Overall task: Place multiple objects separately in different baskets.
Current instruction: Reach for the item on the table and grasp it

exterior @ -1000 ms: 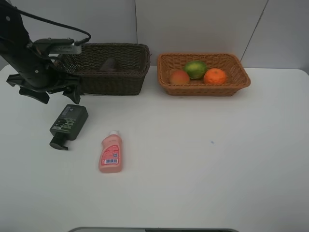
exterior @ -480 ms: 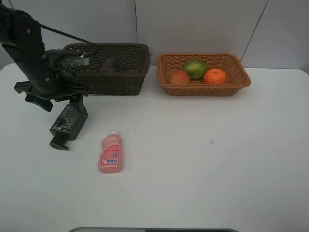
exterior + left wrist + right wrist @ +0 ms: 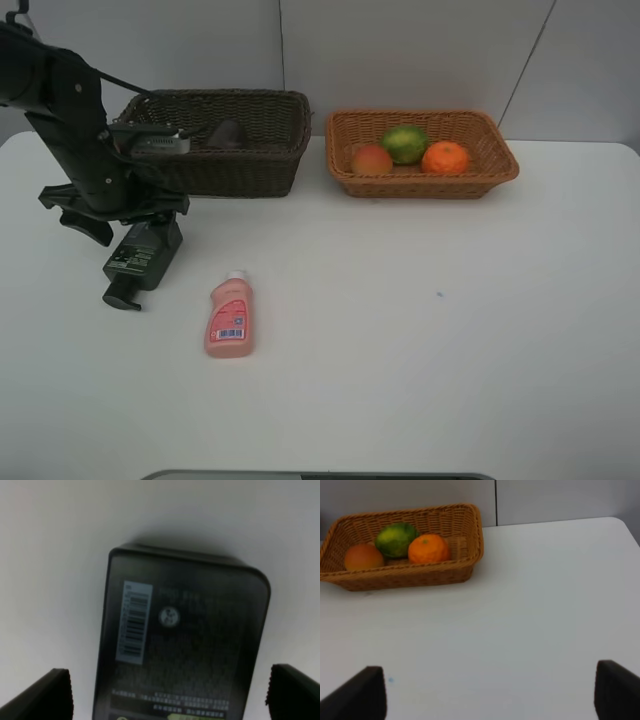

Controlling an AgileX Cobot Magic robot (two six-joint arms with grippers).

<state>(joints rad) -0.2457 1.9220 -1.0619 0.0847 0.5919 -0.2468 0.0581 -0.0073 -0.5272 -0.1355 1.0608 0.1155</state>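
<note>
Two left gripper fingers flank the dark green pump bottle with gaps.

Left arm bent forward, left gripper pointing straight down, fingers spread wide; right gripper likewise spread wide.

Baskets: I count two, a dark brown basket and a tan basket.
Fruit: three, an orange, a green lime, a peach.
Bottles: two, a pump bottle and a pink bottle.
Cups: one tumbler.
</note>
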